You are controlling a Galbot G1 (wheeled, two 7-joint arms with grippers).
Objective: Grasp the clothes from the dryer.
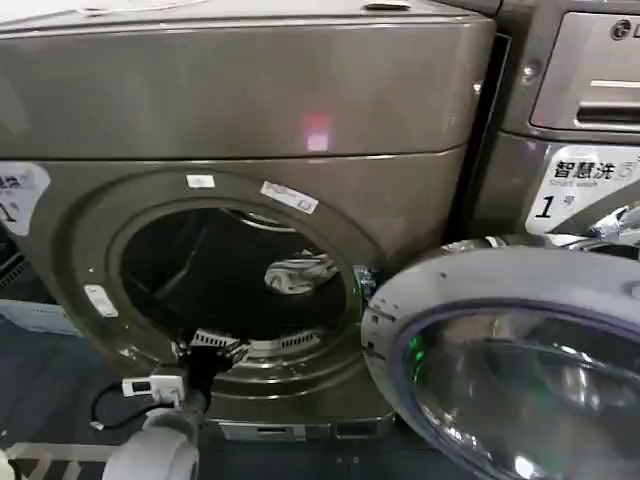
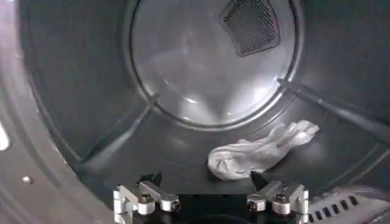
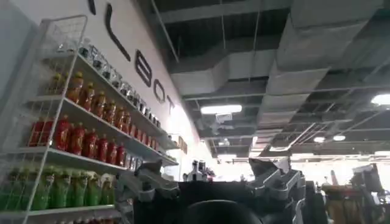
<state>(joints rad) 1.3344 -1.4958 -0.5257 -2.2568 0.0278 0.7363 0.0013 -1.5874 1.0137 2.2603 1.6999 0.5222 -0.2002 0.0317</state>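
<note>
Left tool (image 2: 210,201) (jaws spread) faces one clothes (image 2: 259,153) bundle inside dryer (image 1: 240,130)

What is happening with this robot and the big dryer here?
The left end effector is at the lower rim of the dark bronze-grey front-loading dryer, its fingers open and facing the small whitish fabric bundle lying on the steel drum floor. Nothing is grasped yet. The round glass door hangs open. The right end effector is open, pointing up toward the ceiling.
</note>
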